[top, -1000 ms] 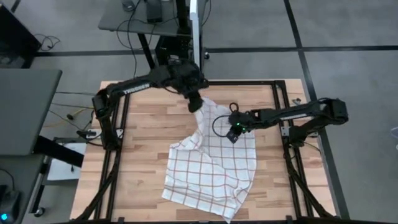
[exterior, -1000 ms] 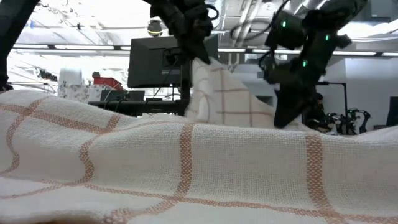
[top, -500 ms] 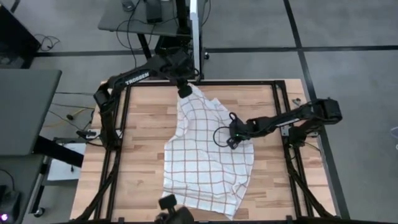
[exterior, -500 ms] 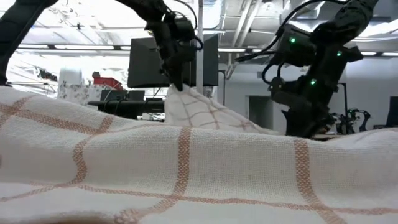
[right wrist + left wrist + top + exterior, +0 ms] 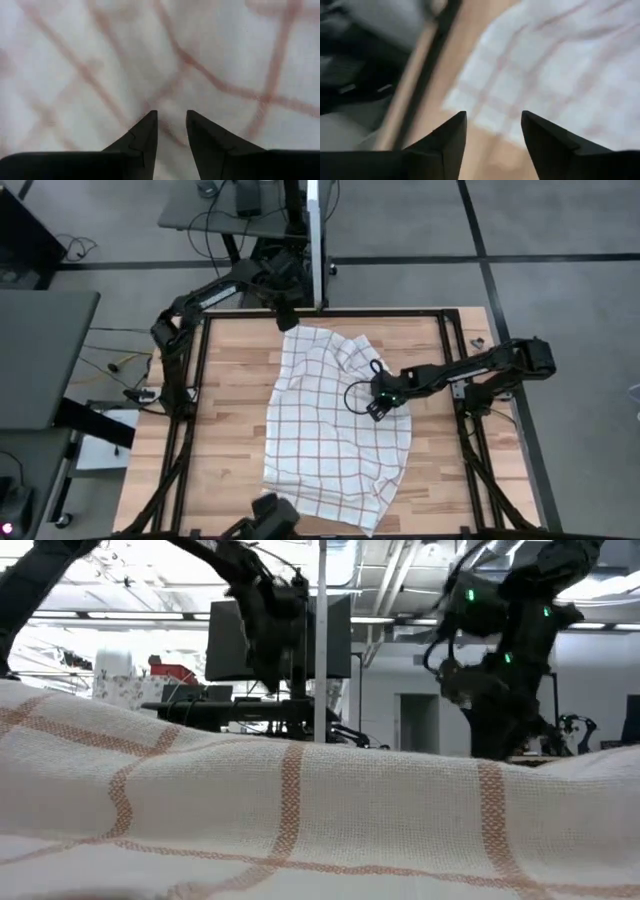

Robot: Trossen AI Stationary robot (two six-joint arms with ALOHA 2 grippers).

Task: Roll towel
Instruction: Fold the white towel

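Observation:
The towel (image 5: pixel 335 430), white with a grid of red-brown lines, lies spread out on the wooden table. It runs from the far middle to the near edge, with a few wrinkles near its far right side. My left gripper (image 5: pixel 285 320) hangs open well above the towel's far left corner (image 5: pixel 465 100), with nothing between its fingers (image 5: pixel 447 145). My right gripper (image 5: pixel 376 410) points down onto the towel's right part and is part open. My right gripper has its two fingertips apart with no cloth pinched between them, well in from the towel's right edge. The fingers come from above, slanting down from the table's right side. The cloth below them lies on the table; one layer or several, I cannot tell.
Black frame rails (image 5: pixel 195 410) run along the table's left, right and far sides. A dark device (image 5: pixel 268 515) stands at the near edge by the towel's near left corner. Bare wood (image 5: pixel 235 380) shows left of the towel. In the low view the towel (image 5: pixel 300 810) fills the foreground.
My left gripper carried the towel's raised, folded-over corner toward the table's far left, sank a little, then opened and let go. That part of the towel unfolded and now lies flat; the near part stayed put. My right gripper stayed part open over the right part.

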